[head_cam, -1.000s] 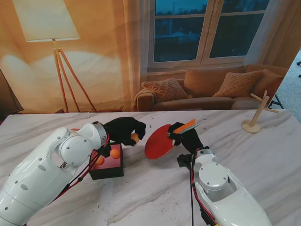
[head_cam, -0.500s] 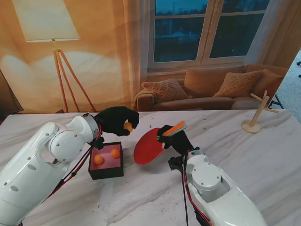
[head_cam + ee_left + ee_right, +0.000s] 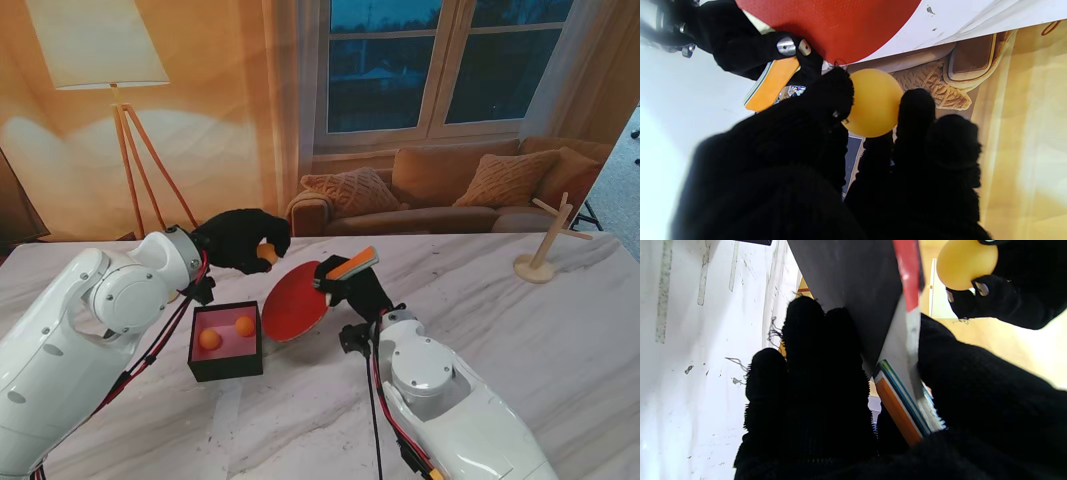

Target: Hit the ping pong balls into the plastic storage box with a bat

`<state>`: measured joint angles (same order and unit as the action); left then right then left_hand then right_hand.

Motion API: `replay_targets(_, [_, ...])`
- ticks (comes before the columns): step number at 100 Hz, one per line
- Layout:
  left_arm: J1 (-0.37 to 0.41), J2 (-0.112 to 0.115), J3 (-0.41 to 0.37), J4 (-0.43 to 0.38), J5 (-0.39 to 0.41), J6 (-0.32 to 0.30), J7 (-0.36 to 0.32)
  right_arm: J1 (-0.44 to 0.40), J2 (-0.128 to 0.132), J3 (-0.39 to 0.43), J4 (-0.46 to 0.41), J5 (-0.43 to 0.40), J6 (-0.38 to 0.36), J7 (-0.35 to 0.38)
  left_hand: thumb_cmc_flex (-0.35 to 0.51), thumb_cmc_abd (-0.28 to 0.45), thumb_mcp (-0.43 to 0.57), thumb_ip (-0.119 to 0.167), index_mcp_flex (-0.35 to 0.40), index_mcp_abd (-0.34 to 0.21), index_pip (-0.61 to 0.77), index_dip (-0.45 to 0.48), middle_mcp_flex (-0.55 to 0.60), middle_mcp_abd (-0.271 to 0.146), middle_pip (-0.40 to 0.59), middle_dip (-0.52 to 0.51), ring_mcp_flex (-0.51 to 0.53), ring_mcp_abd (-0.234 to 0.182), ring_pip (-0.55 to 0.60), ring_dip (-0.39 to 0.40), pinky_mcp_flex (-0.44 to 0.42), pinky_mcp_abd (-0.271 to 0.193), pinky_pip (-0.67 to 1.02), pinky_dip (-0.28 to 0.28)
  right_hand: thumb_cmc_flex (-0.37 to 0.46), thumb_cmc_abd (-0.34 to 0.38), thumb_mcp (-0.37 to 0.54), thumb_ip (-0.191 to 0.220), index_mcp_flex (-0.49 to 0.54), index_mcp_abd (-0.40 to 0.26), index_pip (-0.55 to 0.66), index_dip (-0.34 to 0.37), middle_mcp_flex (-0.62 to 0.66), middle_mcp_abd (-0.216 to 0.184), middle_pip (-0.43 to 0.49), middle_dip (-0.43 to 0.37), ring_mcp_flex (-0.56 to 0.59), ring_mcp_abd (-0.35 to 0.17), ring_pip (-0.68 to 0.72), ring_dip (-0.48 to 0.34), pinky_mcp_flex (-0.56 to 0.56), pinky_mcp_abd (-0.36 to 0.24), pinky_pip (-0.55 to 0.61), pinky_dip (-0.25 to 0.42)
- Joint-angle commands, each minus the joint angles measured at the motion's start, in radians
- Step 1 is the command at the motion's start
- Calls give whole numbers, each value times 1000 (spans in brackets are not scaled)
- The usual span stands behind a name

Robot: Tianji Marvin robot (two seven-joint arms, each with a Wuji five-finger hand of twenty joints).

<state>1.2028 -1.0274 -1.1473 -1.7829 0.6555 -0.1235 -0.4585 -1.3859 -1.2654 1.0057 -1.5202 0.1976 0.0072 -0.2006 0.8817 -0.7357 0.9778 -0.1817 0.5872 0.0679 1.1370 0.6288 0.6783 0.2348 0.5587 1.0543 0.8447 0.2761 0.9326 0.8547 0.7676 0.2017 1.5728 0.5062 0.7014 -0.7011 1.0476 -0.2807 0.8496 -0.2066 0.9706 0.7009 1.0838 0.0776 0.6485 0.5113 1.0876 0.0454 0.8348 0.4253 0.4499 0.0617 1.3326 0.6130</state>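
Your left hand (image 3: 240, 240) is closed around one orange ping pong ball (image 3: 267, 254). In the left wrist view you can see the ball (image 3: 873, 102) pinched between the black fingertips (image 3: 836, 91), with part of it sticking out. The hand holds it up over the desk (image 3: 540, 330), a bit farther from you than the box and close to the top edge of the bat.

Your right hand (image 3: 352, 288) is wrapped tight around the orange handle (image 3: 350, 266) of the bat (image 3: 296, 302). The red round face of the bat is tilted and sits just to the right of the box. From the stand view you cannot tell if the bat's low edge touches the desk or hangs just over it. In the right wrist view the bat's other face (image 3: 853, 280) is black.

The black plastic storage box (image 3: 226, 341) stands on the desk between your two arms. It is red inside. Two more orange ping pong balls lie in it, one at the left (image 3: 209, 339) and one at the far right (image 3: 244, 325).

A small wooden stand (image 3: 545, 245) is far off on the right side of the desk.
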Motion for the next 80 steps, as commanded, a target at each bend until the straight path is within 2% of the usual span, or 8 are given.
replay_targets(1, [-12, 1, -3, -16, -8, 4, -15, 12, -14, -9, 12, 10, 12, 12, 77, 32, 42, 41, 26, -1, 44, 32, 64, -35, 30, 46, 18, 62, 8, 11, 2, -157, 22, -17, 146, 113, 162, 38, 208, -30, 164, 85, 53, -243, 32, 1, -66, -108, -39, -4, -3, -30, 9, 10])
replay_targets(42, [-13, -5, -20, -43, -16, 34, 0, 35, -29, -37, 77, 23, 39, 7, 78, 38, 36, 44, 22, -2, 36, 39, 62, -34, 24, 49, 10, 66, 5, 17, -2, -161, 18, -15, 147, 110, 164, 39, 212, -29, 168, 91, 53, -243, 34, 3, -67, -105, -43, 1, -3, -31, 5, 9])
replay_targets(49, [-10, -5, -23, -46, -16, 38, 2, 33, -28, -36, 80, 24, 40, 11, 78, 40, 34, 45, 21, -2, 33, 42, 60, -35, 22, 50, 20, 42, 1, 18, -3, -163, 17, -14, 147, 110, 165, 39, 214, -29, 168, 91, 54, -243, 35, 3, -67, -105, -43, 1, -3, -31, 5, 9])
replay_targets(60, [-7, -6, -25, -49, -20, 47, 4, 29, -28, -36, 82, 23, 41, 12, 78, 42, 32, 45, 20, -2, 30, 44, 58, -35, 19, 50, 22, 40, -2, 20, -3, -164, 16, -13, 146, 109, 165, 39, 214, -29, 167, 93, 55, -243, 35, 3, -67, -105, -44, 2, -3, -31, 5, 9])
replay_targets(68, [-8, -5, -24, -51, -31, 54, -1, 27, -28, -36, 78, 25, 44, 11, 79, 45, 30, 44, 18, 0, 26, 44, 56, -34, 18, 50, 18, 43, -5, 20, -7, -163, 13, -13, 146, 109, 166, 39, 214, -29, 167, 93, 55, -243, 35, 3, -67, -106, -44, 2, -3, -31, 5, 9])
replay_targets(74, [-9, -5, -21, -53, -31, 58, -5, 27, -28, -37, 77, 26, 44, 11, 81, 49, 27, 45, 17, 0, 21, 46, 51, -37, 14, 48, -4, 67, -13, 24, -23, -157, 8, -11, 146, 109, 166, 39, 214, -29, 167, 93, 55, -244, 35, 3, -67, -105, -44, 2, -3, -31, 5, 9])
replay_targets(76, [-9, -5, -19, -53, -29, 57, -6, 28, -28, -37, 77, 26, 44, 11, 80, 50, 26, 45, 16, -1, 19, 46, 50, -39, 13, 46, -2, 51, -13, 24, -27, -155, 7, -10, 146, 109, 166, 39, 215, -29, 167, 94, 55, -244, 35, 3, -67, -105, -44, 2, -3, -31, 5, 9])
replay_targets(80, [-11, -4, -17, -52, -28, 55, -8, 28, -29, -38, 77, 28, 43, 11, 80, 52, 26, 46, 15, -3, 15, 46, 50, -40, 12, 45, -3, 47, -18, 23, -32, -153, 5, -9, 146, 109, 166, 39, 215, -29, 167, 94, 55, -243, 35, 3, -68, -104, -45, 2, -3, -31, 5, 9])
